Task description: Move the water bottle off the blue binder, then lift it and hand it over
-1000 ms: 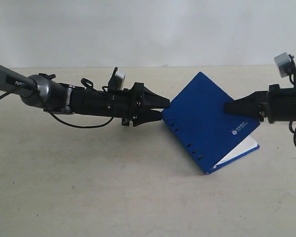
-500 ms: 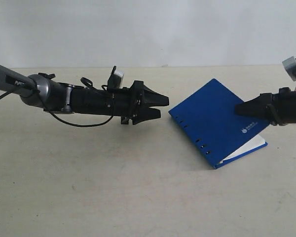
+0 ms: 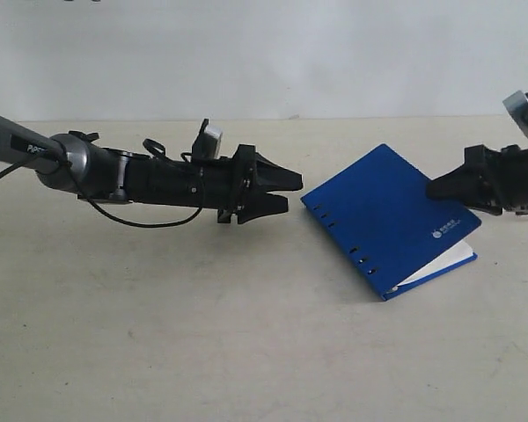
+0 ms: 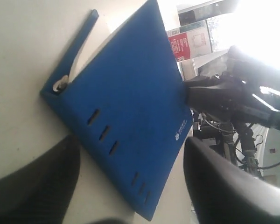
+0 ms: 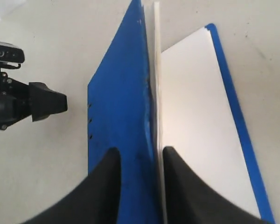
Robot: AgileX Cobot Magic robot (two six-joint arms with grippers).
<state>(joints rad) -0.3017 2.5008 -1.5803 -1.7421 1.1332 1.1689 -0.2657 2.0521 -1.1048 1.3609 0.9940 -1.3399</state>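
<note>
One blue binder (image 3: 383,211) lies on the table (image 3: 202,334), its cover raised over white pages (image 3: 442,262), with six slots (image 3: 361,259) along the spine. Of two grippers, the left gripper (image 3: 292,192) hangs spread just beside the binder. The right gripper (image 3: 435,188), its arm cut off by the frame, straddles the cover's edge; I cannot tell whether it pinches it.

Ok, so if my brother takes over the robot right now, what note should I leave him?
Left gripper: open, empty, hovering beside the slotted spine of the blue binder, not touching it.
Right gripper: at the binder's opposite edge, jaws either side of the cover. Whether they pinch it is unclear.
Binder: on the table, its cover sloping up over the white pages.
Water bottle: mostly hidden behind the right arm.
Done: nothing sits on the binder.
Left: lifting and the handover.
</note>
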